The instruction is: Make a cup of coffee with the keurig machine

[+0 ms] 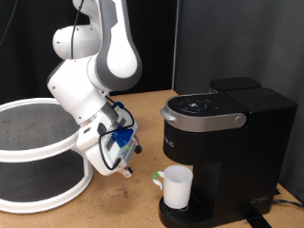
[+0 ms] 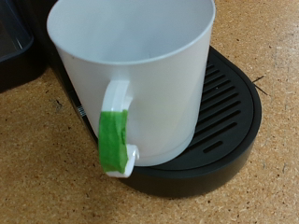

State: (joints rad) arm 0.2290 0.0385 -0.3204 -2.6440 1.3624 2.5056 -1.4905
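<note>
The white cup point(image 1: 178, 186) stands upright on the round drip tray point(image 1: 169, 217) of the black keurig machine point(image 1: 233, 142), under its brew head. In the wrist view the cup point(image 2: 140, 65) fills the frame, its handle point(image 2: 114, 126) with a green strip facing the camera, on the slotted black drip tray point(image 2: 229, 117). The cup looks empty inside. My gripper point(image 1: 126, 157) hangs to the exterior view's left of the cup, apart from it and holding nothing. Its fingers do not show in the wrist view.
A round white two-tier rack point(image 1: 28, 157) with dark mesh shelves stands at the exterior view's left. The brown tabletop point(image 1: 142, 195) lies between the rack and the machine. A cable point(image 1: 285, 201) runs at the machine's right.
</note>
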